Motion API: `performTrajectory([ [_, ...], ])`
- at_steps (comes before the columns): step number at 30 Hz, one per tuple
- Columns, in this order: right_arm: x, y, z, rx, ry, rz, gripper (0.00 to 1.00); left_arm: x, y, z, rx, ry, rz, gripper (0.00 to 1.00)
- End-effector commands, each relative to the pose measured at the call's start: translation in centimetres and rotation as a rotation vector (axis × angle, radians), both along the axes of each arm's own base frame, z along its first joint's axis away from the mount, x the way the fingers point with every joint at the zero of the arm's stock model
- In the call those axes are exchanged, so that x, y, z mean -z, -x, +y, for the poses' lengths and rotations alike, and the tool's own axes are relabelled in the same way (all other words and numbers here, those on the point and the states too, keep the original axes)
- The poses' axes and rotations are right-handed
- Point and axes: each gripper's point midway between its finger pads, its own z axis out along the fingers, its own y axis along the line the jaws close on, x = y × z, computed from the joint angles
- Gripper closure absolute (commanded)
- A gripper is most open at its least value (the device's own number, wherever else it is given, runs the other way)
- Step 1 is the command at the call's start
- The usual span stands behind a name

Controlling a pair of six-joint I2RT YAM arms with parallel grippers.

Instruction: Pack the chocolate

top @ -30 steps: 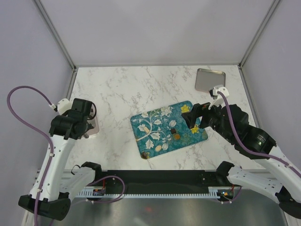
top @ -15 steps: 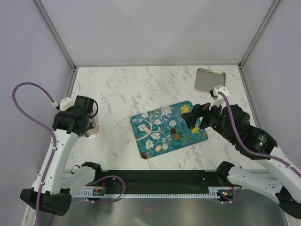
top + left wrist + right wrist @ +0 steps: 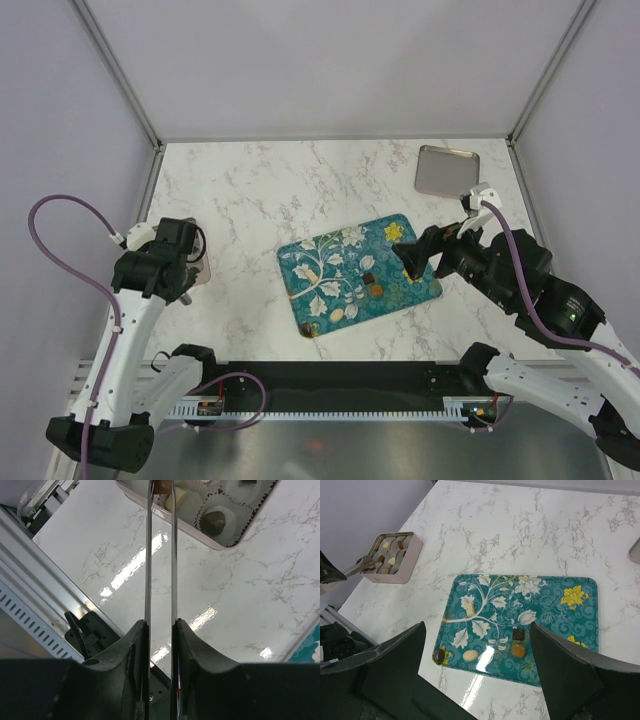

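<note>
left arm has drawn nearer over the grey-walled marble worktop (image 3: pixel 260 190), left tool (image 3: pixel 160 492) pinching a caramel chocolate (image 3: pixel 161 484); right tool (image 3: pixel 477 630) gapes wide above the teal tray (image 3: pixel 555 625), whose oval cream chocolate (image 3: pixel 470 655) lies lengthwise along its near edge.

Tin (image 3: pixel 197 534) and caramel piece (image 3: pixel 162 487) at L gripper (image 3: pixel 161 483) tips, cut by top edge

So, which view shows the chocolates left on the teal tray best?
Right wrist: it looks down on the teal tray from close, and the chocolates are clear. Top external shows them tiny; left wrist catches only a tray corner.
</note>
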Motion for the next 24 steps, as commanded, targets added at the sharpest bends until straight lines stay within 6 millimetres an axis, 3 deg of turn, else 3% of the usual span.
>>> performTrajectory([
  [1,-1.6,0.4,0.3,-0.044,-0.015,-0.052,0.07,0.6,4.5,1.3,-0.072,-0.019,0.130,0.71],
  [12,-3.0,1.0,-1.2,-0.024,-0.035,-0.133,0.06,1.0,3.7,1.8,-0.106,-0.049,0.214,0.73],
  [24,-2.9,1.6,-0.9,-0.049,-0.023,-0.131,0.06,0.7,4.2,2.3,-0.138,-0.048,0.179,0.71],
])
